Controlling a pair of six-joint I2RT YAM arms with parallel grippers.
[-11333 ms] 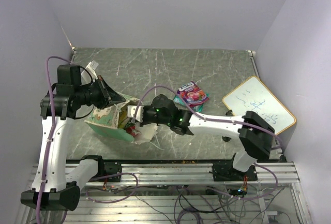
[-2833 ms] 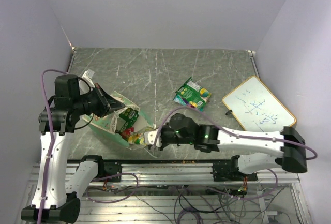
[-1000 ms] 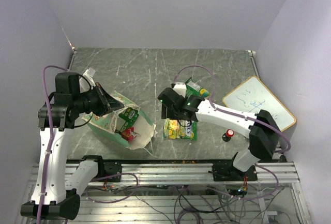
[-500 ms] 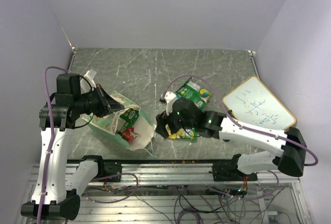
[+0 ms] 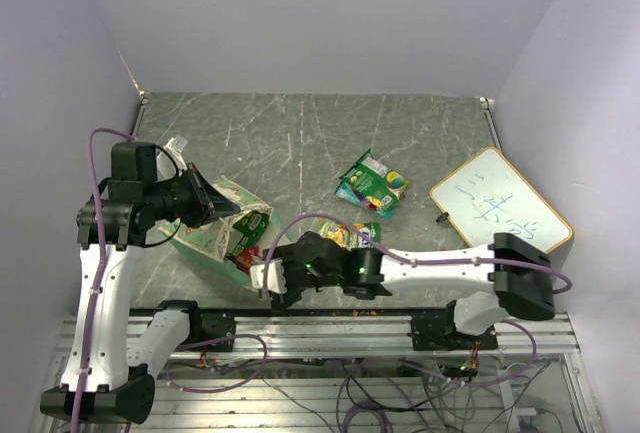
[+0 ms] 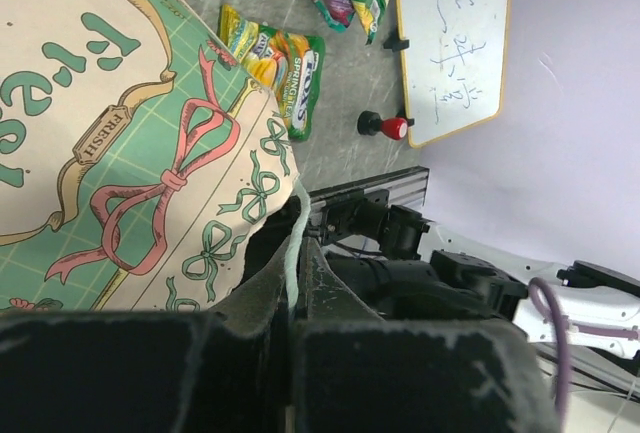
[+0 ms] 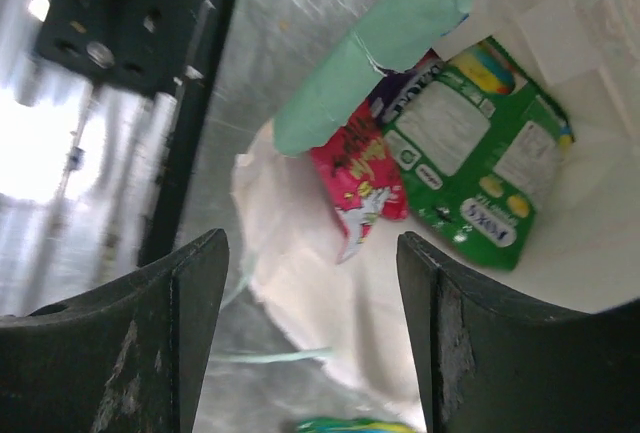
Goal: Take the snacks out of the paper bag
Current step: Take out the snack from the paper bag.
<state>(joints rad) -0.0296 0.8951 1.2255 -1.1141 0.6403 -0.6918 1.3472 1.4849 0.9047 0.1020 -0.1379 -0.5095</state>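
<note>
Since half a second ago our right arm has left the yellow-green packet [image 5: 349, 234] lying flat on the worktop [image 5: 300, 133] and swung back to the paper bag [image 5: 213, 225]. We see the right fingers [image 5: 265, 275] spread wide and empty at the bag's open mouth. Inside lie a green packet [image 7: 472, 171], a red packet [image 7: 360, 188] touching it, and a purple one [image 7: 398, 95] mostly hidden under the bag's green fold. Our left fingers [image 6: 300, 273] are clenched on the bag's edge and string handle [image 6: 293, 223]. A small pile of packets [image 5: 372, 184] sits near the whiteboard [image 5: 500, 203].
</note>
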